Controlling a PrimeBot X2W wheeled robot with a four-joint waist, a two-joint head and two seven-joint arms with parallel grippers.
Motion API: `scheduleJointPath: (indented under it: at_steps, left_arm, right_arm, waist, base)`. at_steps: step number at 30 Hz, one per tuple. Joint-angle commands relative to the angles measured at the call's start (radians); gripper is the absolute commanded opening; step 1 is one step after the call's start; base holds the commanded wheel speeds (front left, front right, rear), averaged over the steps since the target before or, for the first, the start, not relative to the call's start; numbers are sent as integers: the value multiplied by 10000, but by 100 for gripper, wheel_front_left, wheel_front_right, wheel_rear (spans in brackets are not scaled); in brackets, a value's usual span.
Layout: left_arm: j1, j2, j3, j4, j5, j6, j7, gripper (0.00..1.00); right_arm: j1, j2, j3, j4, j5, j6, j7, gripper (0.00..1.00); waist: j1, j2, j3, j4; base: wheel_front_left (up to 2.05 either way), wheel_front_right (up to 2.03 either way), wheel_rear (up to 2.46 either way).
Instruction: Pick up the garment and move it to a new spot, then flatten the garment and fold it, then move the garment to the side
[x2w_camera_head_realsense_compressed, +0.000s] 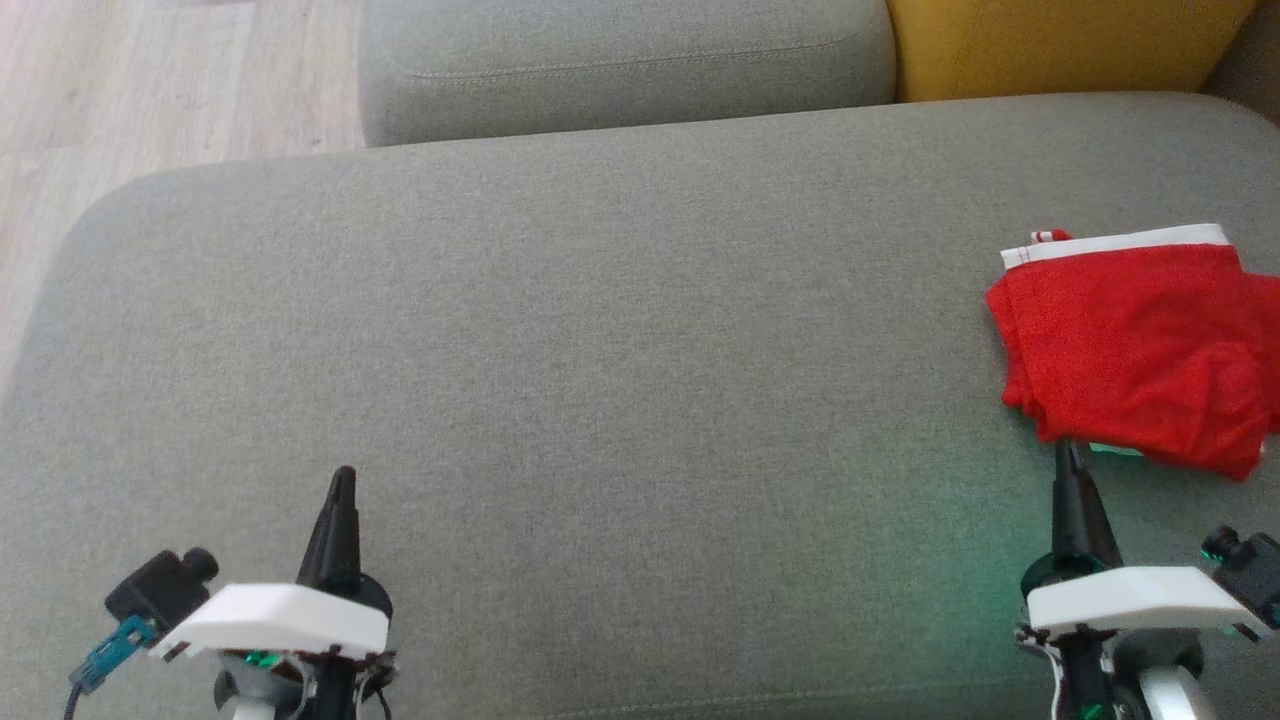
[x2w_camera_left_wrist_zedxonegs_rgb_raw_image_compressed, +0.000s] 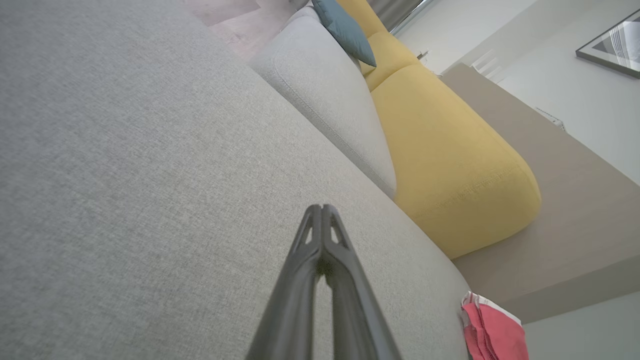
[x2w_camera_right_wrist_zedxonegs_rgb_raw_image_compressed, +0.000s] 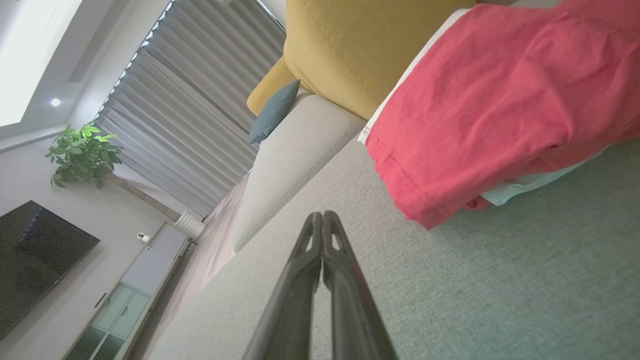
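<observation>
Head view shows the folded red garment (x2w_camera_head_realsense_compressed: 1130, 350) on the sofa (x2w_camera_head_realsense_compressed: 600, 350), left fingers (x2w_camera_head_realsense_compressed: 338, 520) and right fingers (x2w_camera_head_realsense_compressed: 1076, 500) pinched together, empty.

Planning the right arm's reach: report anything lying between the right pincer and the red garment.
Nothing visible does. The right pincer, shut, sits just short of the red garment, near its closest edge, with bare grey cushion between them.

Red garment (x2w_camera_head_realsense_compressed: 1130, 350) cut off at head view's right edge; pale layer (x2w_camera_right_wrist_zedxonegs_rgb_raw_image_compressed: 520, 189) beneath mostly hidden.
</observation>
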Motion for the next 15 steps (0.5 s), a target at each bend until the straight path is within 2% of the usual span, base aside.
scheduleJointPath:
  at_steps: [1,15]
  left_arm:
    - [-507,145,298,-293,-273,-91,48,0]
    - [-642,165,619,-197,-1770,-248,442,0]
  right_arm:
    - [-504,-214,8,-297,320,31,50,0]
    - [-626,-235,-157,-256,1962,38,435,0]
  waist:
    - [0,0,-3,6]
    - [0,0,-30,67]
  base:
    - [0,0,0]
    - [0,0,0]
